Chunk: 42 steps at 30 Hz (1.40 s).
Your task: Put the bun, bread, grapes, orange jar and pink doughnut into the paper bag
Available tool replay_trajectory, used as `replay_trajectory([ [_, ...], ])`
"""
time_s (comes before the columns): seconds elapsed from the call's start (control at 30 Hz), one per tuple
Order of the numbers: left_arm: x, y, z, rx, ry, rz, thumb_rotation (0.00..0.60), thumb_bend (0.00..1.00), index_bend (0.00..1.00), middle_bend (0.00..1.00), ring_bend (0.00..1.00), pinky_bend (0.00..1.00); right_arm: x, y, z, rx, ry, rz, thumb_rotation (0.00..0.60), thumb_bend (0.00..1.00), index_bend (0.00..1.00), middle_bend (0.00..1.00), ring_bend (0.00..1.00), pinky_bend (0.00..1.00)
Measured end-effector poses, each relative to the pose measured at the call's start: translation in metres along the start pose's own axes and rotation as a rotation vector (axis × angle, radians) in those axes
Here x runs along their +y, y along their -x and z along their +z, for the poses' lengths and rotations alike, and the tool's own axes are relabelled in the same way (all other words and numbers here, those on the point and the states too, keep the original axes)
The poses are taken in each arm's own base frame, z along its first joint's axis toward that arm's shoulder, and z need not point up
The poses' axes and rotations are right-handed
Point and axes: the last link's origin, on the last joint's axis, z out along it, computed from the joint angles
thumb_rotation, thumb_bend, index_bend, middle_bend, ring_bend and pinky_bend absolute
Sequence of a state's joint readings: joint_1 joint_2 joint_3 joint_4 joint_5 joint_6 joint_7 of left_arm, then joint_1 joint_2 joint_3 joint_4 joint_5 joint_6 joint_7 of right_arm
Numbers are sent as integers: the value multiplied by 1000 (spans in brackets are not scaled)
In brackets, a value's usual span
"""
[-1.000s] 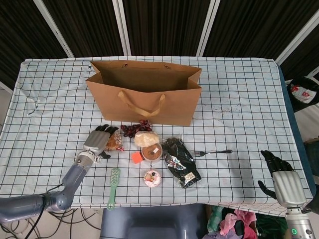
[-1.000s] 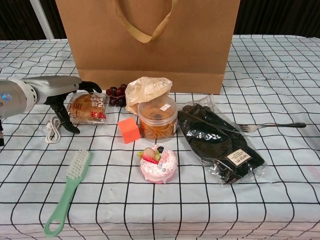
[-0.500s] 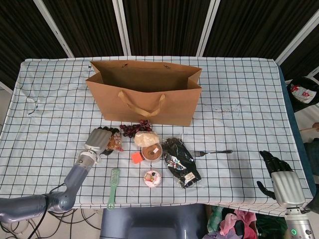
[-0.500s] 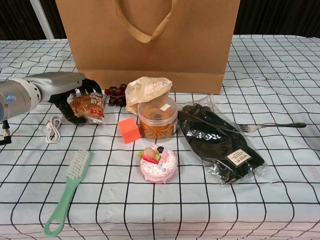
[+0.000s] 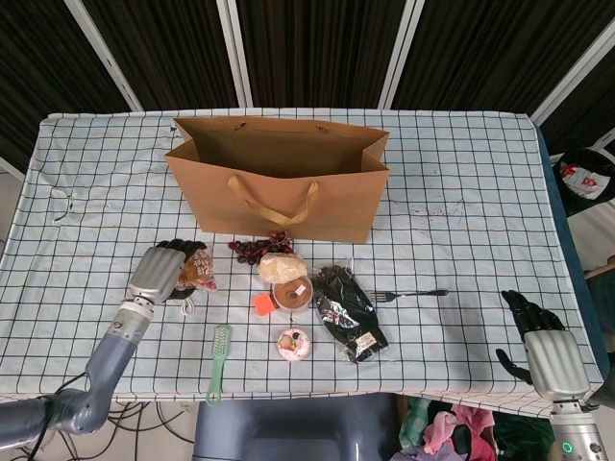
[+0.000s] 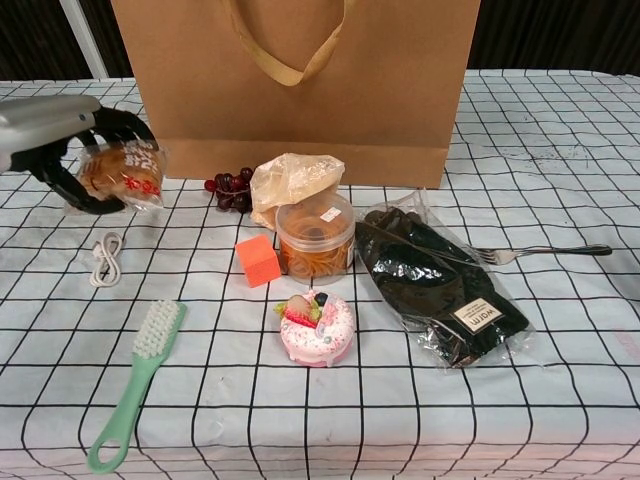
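My left hand [image 5: 161,270] [image 6: 62,140] holds the wrapped bun [image 6: 120,171] [image 5: 199,271] lifted above the table, left of the paper bag [image 5: 279,178] [image 6: 300,80]. The grapes [image 6: 229,190] [image 5: 254,248] lie at the bag's foot. Beside them is the bagged bread [image 6: 292,178] [image 5: 282,266], leaning on the orange jar [image 6: 315,238] [image 5: 293,293]. The pink doughnut [image 6: 317,328] [image 5: 294,343] sits in front of the jar. My right hand [image 5: 538,331] hangs at the table's right front edge, holding nothing, its fingers apart.
An orange cube [image 6: 258,260], a green brush [image 6: 136,382], a white cable [image 6: 104,256], a packet of black gloves [image 6: 438,282] and a fork [image 6: 545,252] lie on the checked cloth around the food.
My left hand closed on the bun and lifted it off the table. The white cable still lies on the cloth. The right hand stayed put.
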State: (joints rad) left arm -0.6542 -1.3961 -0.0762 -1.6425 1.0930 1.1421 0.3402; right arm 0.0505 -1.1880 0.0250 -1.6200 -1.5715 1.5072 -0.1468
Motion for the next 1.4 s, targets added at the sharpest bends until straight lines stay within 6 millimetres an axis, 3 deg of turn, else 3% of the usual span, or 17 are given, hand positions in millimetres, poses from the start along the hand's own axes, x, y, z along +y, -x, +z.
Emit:
replay_trajectory([
  [0.2, 12, -44, -33, 157, 126, -39, 600, 276, 283, 321, 237, 297, 0, 0, 1, 0, 7, -2, 600, 208, 75, 110, 188, 249],
  [0.33, 28, -86, -46, 301, 214, -54, 600, 276, 295, 329, 237, 297, 1, 0, 1, 2, 10, -1, 600, 208, 76, 110, 188, 249],
  [0.5, 54, -125, -28, 410, 283, -66, 600, 276, 301, 330, 237, 297, 2, 3, 2, -7, 17, -3, 600, 208, 75, 110, 188, 249],
  [0.73, 97, -180, 26, 532, 339, -96, 600, 276, 303, 329, 237, 297, 5, 7, 4, -21, 27, -9, 600, 208, 76, 110, 188, 250],
  [1.03, 111, -198, 97, 507, 220, -151, 600, 273, 297, 306, 214, 296, 8, 6, 4, -19, 41, -14, 600, 208, 75, 109, 188, 249],
  [1.13, 112, -195, 112, 471, 181, -160, 600, 210, 267, 258, 158, 282, 10, 6, 4, -18, 48, -14, 600, 208, 75, 109, 188, 249],
  [1.27, 113, -189, 122, 408, 159, -164, 600, 38, 125, 96, 18, 125, 11, 4, 4, -9, 53, -16, 600, 208, 75, 110, 188, 249],
  [1.33, 114, -186, 125, 384, 154, -152, 600, 3, 76, 32, 0, 31, 12, 3, 4, -2, 56, -15, 600, 208, 75, 110, 188, 249],
  [1.4, 113, -185, 125, 376, 145, -141, 600, 0, 62, 8, 0, 0, 12, 3, 4, 3, 60, -14, 600, 208, 76, 110, 188, 249],
])
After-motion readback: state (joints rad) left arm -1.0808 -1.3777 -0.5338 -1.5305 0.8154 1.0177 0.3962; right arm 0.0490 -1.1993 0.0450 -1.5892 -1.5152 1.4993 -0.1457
